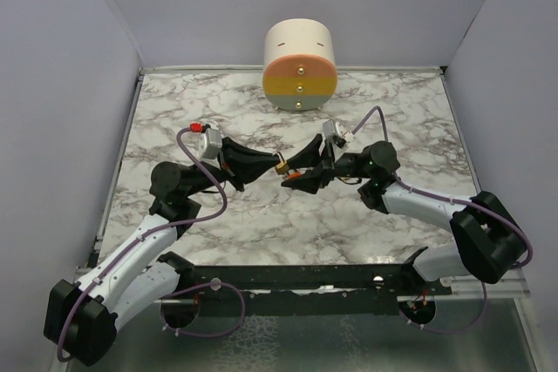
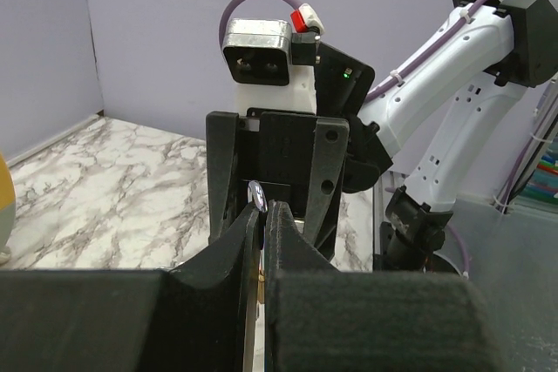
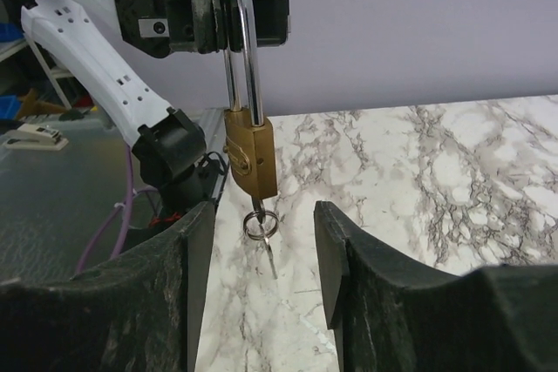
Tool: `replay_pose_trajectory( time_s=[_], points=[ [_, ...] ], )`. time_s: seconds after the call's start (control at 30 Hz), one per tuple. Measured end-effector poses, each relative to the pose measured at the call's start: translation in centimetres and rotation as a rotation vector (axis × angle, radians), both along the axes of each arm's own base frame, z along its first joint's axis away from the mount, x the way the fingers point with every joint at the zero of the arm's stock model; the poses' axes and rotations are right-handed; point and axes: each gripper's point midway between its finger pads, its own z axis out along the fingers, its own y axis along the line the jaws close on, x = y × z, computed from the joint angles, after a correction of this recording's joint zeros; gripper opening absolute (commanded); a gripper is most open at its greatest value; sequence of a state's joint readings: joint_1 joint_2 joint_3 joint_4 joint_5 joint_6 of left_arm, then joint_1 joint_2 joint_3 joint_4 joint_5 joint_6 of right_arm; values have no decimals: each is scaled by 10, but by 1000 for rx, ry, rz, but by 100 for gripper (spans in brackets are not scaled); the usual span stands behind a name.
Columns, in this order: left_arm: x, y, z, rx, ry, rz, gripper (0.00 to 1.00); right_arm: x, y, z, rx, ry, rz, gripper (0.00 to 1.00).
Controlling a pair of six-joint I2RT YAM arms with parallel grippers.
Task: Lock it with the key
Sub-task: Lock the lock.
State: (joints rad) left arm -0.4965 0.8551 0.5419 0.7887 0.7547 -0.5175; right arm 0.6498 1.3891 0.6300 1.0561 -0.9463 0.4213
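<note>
Brass padlock is hanging in the air over the marble surface, with its silver shackle pointing up. Left claw is clamping together on that shackle from the side. Key is sticking out of the padlock's underside, and a small ring and a thin metal strip are dangling below it. Right claw is facing the padlock with its fingers standing apart, one on each side of the key, gripping nothing and touching nothing. Both claws are meeting mid-surface, so each arm is crowding the other's front. Cream drum with an orange and yellow face is lying at the back edge, well behind the claws. Its face is closed, so I cannot tell what is inside. Black rail is running along the near edge.
</note>
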Motion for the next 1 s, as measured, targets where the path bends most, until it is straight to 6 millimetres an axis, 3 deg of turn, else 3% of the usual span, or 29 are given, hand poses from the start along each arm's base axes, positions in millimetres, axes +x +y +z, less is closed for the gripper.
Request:
replay_pose_trajectory(
  time_s=[0.17,0.23,0.27,0.8,1.0],
  points=[
    [-1,0,4,-14,-7,-10,0,0,2,2,6,-6,-4,18],
    [-2,0,5,-18,-9,-12,0,0,2,3,7,-8,-6,3],
    [-2,0,5,-19,-9,-12,0,0,2,3,7,-8,-5,1],
    [4,5,10,-32,-71,49,0,-2,6,5,6,-21,-41,1],
    [11,2,2,3,-64,65,0,-2,5,-8,-7,7,-74,1]
  ],
)
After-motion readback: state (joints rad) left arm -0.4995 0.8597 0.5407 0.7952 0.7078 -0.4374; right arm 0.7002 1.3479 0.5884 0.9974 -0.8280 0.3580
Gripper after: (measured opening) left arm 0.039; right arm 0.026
